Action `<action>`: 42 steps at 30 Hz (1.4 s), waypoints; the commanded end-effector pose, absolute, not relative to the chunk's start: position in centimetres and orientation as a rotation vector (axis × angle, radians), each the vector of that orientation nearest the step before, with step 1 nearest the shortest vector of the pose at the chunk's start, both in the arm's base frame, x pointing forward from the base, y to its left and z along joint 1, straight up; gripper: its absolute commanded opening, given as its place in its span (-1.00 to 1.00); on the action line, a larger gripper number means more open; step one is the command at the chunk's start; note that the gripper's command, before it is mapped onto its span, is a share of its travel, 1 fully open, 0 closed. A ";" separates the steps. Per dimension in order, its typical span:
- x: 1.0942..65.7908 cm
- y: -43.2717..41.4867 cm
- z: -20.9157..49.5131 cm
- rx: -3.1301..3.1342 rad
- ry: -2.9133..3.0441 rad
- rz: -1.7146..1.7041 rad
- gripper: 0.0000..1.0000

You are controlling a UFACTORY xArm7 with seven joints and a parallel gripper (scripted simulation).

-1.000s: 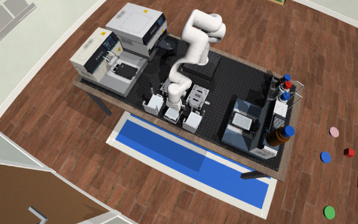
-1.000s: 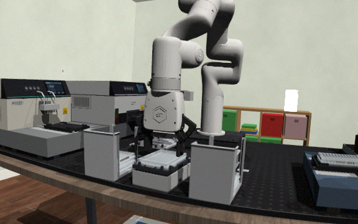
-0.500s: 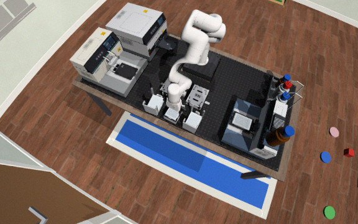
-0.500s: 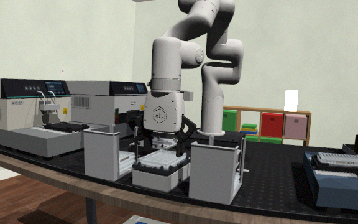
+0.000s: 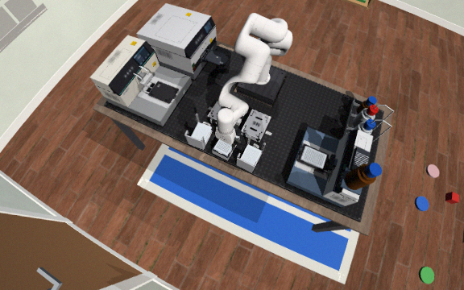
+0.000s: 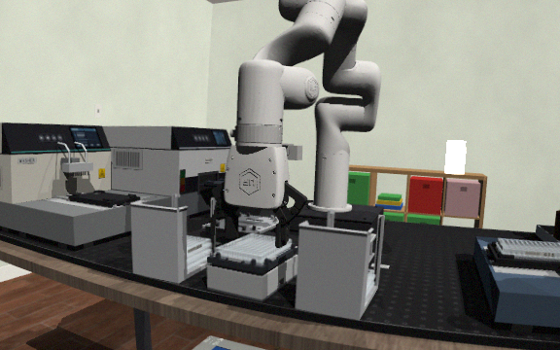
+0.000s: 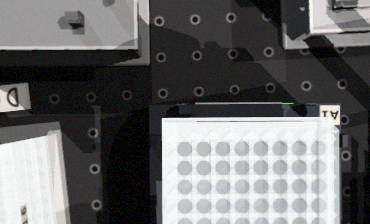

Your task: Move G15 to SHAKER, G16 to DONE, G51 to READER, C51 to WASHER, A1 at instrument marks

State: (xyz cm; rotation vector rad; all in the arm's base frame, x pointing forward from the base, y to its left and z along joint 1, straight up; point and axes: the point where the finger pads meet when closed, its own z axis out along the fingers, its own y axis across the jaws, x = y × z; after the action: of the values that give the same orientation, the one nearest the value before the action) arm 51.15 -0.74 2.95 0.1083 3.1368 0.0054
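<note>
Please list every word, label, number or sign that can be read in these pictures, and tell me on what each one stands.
"A1", seen upside down: small label at the corner of the station under the white well plate.
"DO", upside down and cut off by the picture edge: label on the black deck.
"WASHER": small plate on the left instrument's housing; barely readable.
Hexagon logo on the open gripper: its letters are too small.
Barcode stickers and yellow warning sign: unreadable.
</note>
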 end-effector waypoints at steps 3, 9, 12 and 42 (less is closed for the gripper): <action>51.3 -0.7 2.9 0.108 3.132 0.006 1.00; 51.3 -0.7 2.8 0.108 3.132 0.006 1.00; 51.3 -0.7 2.7 0.108 3.132 0.006 1.00; 51.3 -0.7 2.3 0.108 3.132 0.006 -1.00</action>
State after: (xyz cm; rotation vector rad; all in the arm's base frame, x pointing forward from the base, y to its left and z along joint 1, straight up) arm 51.18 -0.74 2.17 0.1083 3.1361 0.0055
